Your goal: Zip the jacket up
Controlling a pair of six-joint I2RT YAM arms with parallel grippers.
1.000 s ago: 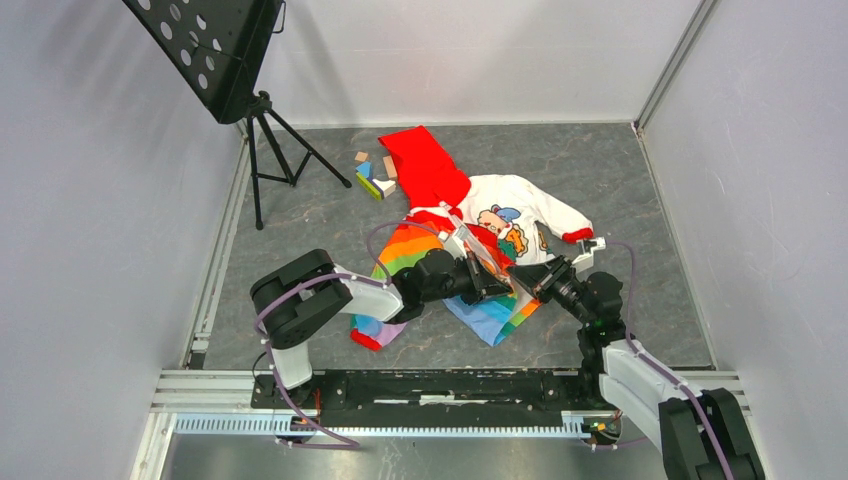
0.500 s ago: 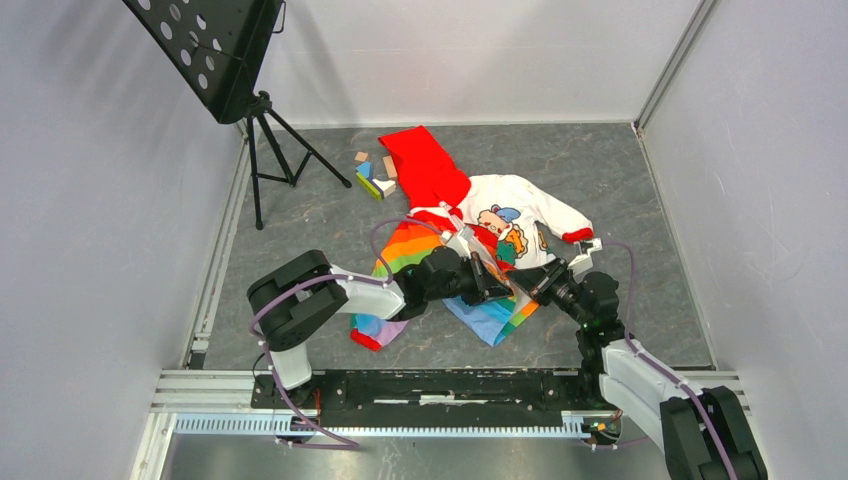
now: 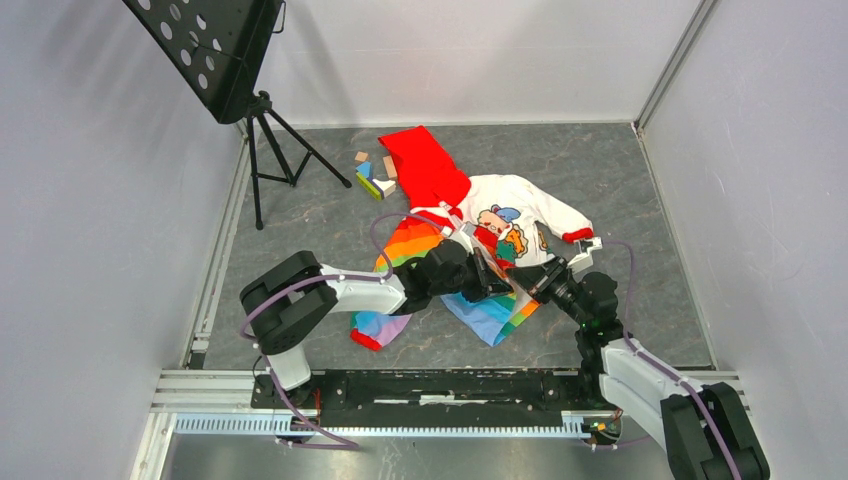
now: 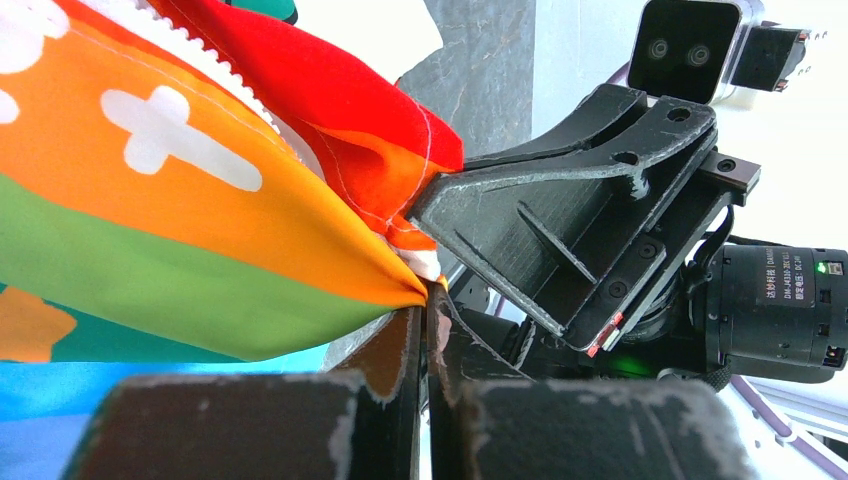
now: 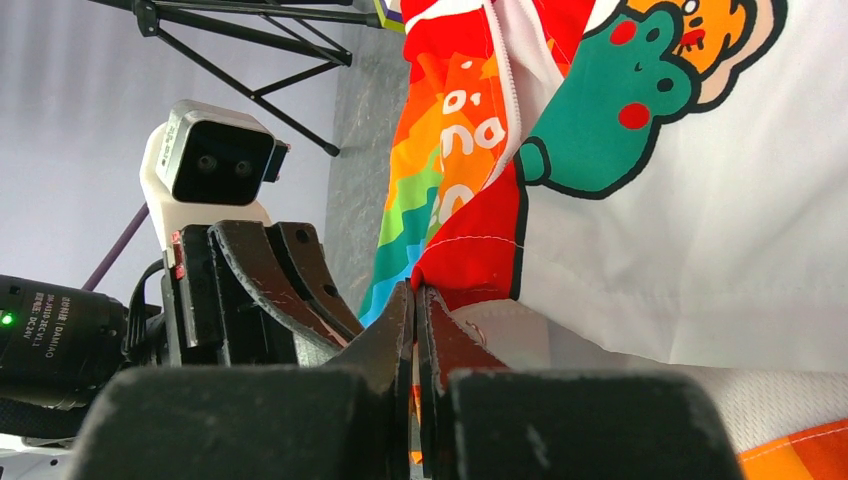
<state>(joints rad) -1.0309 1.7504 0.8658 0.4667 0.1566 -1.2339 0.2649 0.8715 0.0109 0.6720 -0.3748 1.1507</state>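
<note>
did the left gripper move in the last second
Hardly: the left gripper has only turned a little in place, shut on the jacket.

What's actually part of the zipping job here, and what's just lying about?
Part of the job: the jacket; the left gripper and right gripper, both pinching its fabric.
Lying about: the coloured blocks beside the red hood; the music stand at far left.

Jacket [image 3: 500, 225]: red hood [image 3: 425, 165], rainbow-striped front [image 3: 410, 248] with white lettering, white panel [image 3: 545, 207] with an orange, green and blue cartoon print, red cuff [image 3: 575, 236]. The floor [image 3: 330, 215] is marbled grey. The stand [image 3: 215, 50] is black.
</note>
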